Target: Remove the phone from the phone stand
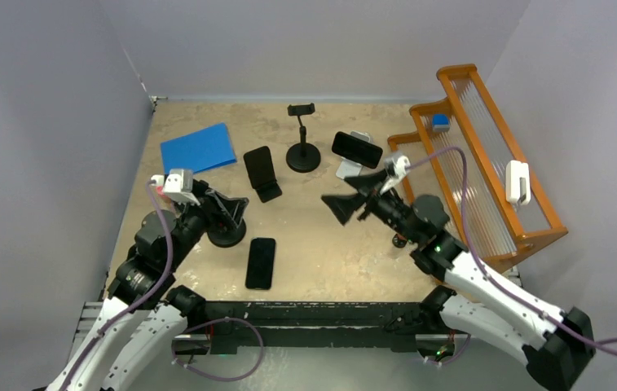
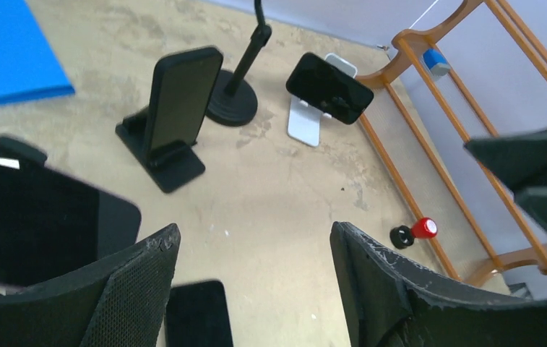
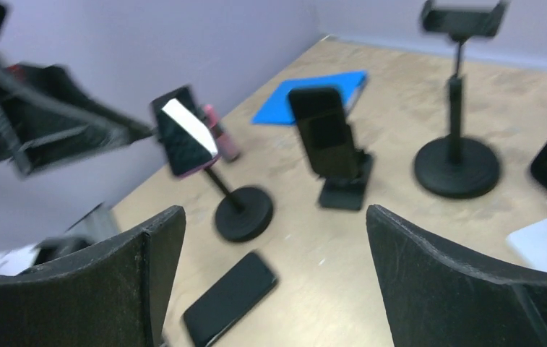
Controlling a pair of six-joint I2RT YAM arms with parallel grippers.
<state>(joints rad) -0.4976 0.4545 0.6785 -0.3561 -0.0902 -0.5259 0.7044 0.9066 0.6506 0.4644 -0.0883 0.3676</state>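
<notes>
Two robot arms reach over a tan surface (image 1: pixel 321 244) crowded with phones and stands. The left claw (image 2: pixel 254 231) hangs wide open, with bare surface showing between its fingers and nothing gripped. Just to its left, near the surface's left edge, a pink-cased phone (image 3: pixel 182 134) sits tilted on top of a thin-stemmed round-base stand (image 3: pixel 243 215). Whether the claw touches that phone cannot be told.

The right claw (image 3: pixel 274 213) is also spread wide and empty. It is raised over the middle of the surface and points toward the left arm.

A flat phone (image 1: pixel 261 262) lies face up near the front edge, just beside the round base. Farther back, a black folding phone stand (image 1: pixel 268 193) stands empty. A third phone (image 1: pixel 357 149) rests sideways on a white stand (image 1: pixel 347 169). Between these two stands is a tall clamp stand (image 1: pixel 302 151) holding no phone.

A blue folder (image 1: pixel 199 148) lies at the back left, and a wooden rack (image 1: pixel 484 163) stands along the right side.
</notes>
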